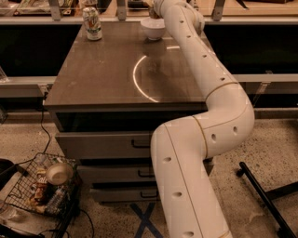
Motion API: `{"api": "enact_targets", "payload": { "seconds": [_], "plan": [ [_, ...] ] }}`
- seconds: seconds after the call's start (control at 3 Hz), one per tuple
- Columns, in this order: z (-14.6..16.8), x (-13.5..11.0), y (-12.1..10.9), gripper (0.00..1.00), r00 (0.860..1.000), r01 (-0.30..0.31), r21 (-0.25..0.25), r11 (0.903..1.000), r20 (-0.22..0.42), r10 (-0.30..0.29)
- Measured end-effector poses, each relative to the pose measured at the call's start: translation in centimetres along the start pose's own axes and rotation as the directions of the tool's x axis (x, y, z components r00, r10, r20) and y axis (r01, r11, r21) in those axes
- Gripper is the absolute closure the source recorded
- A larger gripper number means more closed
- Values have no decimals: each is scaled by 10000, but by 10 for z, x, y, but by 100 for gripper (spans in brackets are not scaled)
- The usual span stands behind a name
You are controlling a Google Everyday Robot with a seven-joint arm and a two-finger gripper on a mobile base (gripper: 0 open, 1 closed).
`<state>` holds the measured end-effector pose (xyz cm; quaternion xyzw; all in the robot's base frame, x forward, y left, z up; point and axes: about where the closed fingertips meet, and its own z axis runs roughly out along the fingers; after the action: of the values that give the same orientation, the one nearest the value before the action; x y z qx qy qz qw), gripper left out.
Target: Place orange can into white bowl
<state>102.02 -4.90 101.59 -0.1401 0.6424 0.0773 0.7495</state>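
The white bowl stands at the far edge of the dark table, a little right of the middle. My arm reaches across the table's right side, and my gripper is at the top edge of the camera view, just above and behind the bowl, mostly cut off. A small orange-brown patch shows at the gripper right over the bowl's rim; it looks like part of the orange can, with the rest of it hidden.
A white-and-green can stands at the table's far left. A shelf rail runs behind the table. Drawers are below the top. On the floor, a wire basket with a tan bowl is at left and black stand legs at right.
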Motion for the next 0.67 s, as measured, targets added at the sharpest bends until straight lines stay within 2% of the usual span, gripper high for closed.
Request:
{"api": "enact_targets", "payload": {
  "seconds": [0.67],
  "plan": [
    [4,17,0,100,9988,352,245,9991,-360,-343]
  ]
}}
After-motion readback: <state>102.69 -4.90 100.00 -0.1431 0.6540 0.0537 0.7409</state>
